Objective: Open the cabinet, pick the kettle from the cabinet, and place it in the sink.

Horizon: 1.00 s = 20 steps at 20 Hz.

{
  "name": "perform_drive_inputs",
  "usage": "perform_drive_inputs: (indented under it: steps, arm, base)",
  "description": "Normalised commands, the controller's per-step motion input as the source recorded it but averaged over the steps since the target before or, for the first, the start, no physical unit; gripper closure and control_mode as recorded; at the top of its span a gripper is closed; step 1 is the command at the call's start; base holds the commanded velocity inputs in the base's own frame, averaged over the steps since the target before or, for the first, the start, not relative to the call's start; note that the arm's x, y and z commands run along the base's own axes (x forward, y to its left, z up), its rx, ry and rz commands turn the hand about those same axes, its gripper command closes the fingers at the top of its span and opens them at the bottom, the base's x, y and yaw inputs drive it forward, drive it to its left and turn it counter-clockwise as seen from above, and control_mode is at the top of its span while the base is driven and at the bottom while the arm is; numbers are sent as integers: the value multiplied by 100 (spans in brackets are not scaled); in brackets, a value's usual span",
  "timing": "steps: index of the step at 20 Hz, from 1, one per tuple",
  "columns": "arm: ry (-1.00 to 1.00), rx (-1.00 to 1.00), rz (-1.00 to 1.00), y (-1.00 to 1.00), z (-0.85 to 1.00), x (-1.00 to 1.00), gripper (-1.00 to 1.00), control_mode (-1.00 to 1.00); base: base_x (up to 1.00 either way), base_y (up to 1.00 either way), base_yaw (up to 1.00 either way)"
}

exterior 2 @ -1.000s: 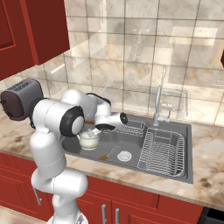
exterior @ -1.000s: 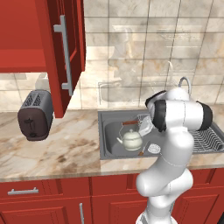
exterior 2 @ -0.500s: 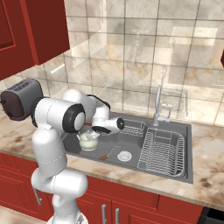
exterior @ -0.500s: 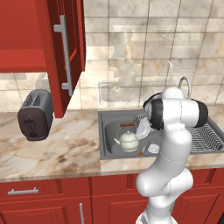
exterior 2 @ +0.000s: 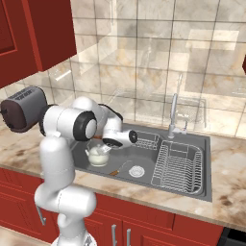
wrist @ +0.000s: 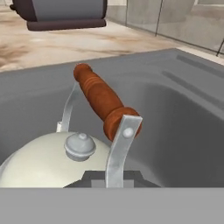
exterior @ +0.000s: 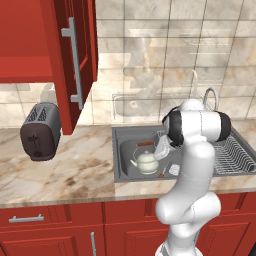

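The cream-white kettle (exterior: 145,162) (exterior 2: 98,155) (wrist: 41,162) sits upright, low inside the left part of the grey sink (exterior: 118,156) (exterior 2: 193,188) (wrist: 179,122). My gripper (exterior: 161,149) (exterior 2: 108,145) (wrist: 110,176) reaches down from the right and is shut on the kettle's wire handle, at the near end of its reddish-brown bar (wrist: 101,101). Whether the kettle's base touches the basin floor I cannot tell. The tall red cabinet (exterior: 75,60) (exterior 2: 48,33) hangs above the counter at the left with its door swung open and a bare red shelf (exterior: 25,70).
A grey and dark-brown toaster (exterior: 40,131) (exterior 2: 21,108) (wrist: 61,13) stands on the marble counter left of the sink. A wire dish rack (exterior: 232,155) (exterior 2: 175,166) fills the basin's right half, with the chrome faucet (exterior: 210,96) (exterior 2: 173,113) behind it.
The hand and the kettle have sunk a little lower into the basin. The grip has stayed the same.
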Motion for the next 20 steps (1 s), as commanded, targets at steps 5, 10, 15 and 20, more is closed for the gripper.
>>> perform_drive_inputs:
  steps: [5,10,15,20]
  arm:
    - [2,-5,3,1,-16,17,100,-100]
    - [0,-5,3,9,-21,10,100,-100]
    - [-1,-2,4,13,-25,11,100,-100]
    - [-8,0,4,13,-24,10,100,-100]
  base:
    - [0,0,0]
    - [0,0,0]
    - [0,0,0]
    - [0,0,0]
